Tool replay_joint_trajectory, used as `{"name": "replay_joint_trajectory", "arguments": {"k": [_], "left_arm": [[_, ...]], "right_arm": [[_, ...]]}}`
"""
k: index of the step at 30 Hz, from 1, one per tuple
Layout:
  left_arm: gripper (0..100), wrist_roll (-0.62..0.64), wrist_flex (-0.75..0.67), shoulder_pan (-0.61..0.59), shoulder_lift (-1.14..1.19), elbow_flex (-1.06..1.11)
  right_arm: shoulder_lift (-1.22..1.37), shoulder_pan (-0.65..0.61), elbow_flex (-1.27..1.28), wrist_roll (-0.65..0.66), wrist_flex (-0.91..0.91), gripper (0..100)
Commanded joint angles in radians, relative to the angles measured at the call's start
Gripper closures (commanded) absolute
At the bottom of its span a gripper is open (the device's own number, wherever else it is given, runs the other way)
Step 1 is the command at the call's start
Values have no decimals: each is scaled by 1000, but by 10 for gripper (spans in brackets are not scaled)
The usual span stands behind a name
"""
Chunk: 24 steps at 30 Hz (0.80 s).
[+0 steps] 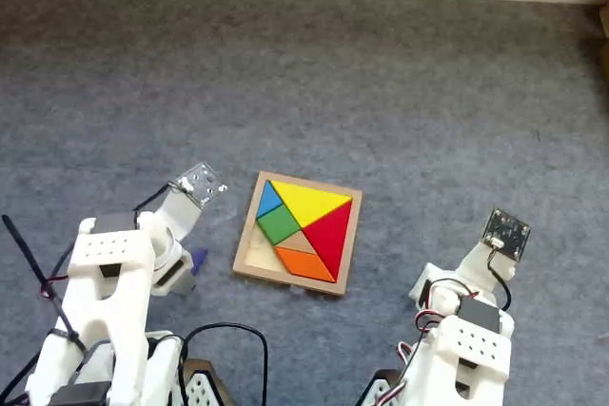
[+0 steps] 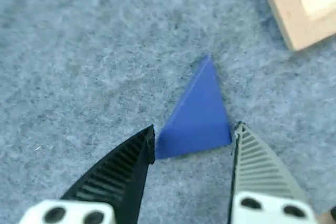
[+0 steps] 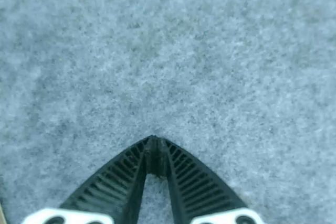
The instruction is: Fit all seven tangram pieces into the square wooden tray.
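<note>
The square wooden tray (image 1: pixel 353 235) lies mid-carpet holding yellow (image 1: pixel 309 202), red (image 1: pixel 330 233), green (image 1: pixel 278 224), orange (image 1: pixel 306 263), small blue (image 1: pixel 268 199) and tan (image 1: pixel 303 241) pieces. Bare wood (image 1: pixel 253 252) shows in its near-left corner. A blue triangle (image 2: pixel 197 114) lies flat on the carpet left of the tray, also seen beside the left arm as the blue triangle (image 1: pixel 198 260). My left gripper (image 2: pixel 193 132) is open and low, its fingers straddling the triangle's wide end. My right gripper (image 3: pixel 156 153) is shut over bare carpet, right of the tray.
Grey carpet (image 1: pixel 381 92) covers the whole work surface. A corner of the tray (image 2: pixel 294 9) sits close beyond the blue triangle. The left arm's body (image 1: pixel 114 273) and the right arm's body (image 1: pixel 471 330) stand at the near edge.
</note>
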Motion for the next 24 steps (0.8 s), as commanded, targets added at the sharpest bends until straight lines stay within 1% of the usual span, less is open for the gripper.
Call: {"name": "replay_joint_trajectory", "arguments": {"k": [1,4,8,12,20,24], "left_arm": [[755,-6,-12,-12,-1,-4],[758,-3,-8,-13,81,-48],[760,-2,49,-16,232,-163],[817,-2,94,-10,346,-252],[889,0,104,-8,371,-298],[892,87,135,-8,371,-372]], "right_arm": [[2,28,2,12,-4,992],[2,28,2,12,-4,992],[2,28,2,12,-4,992],[2,28,2,12,-4,992],[2,28,2,12,-4,992],[2,28,2,12,-4,992]]}}
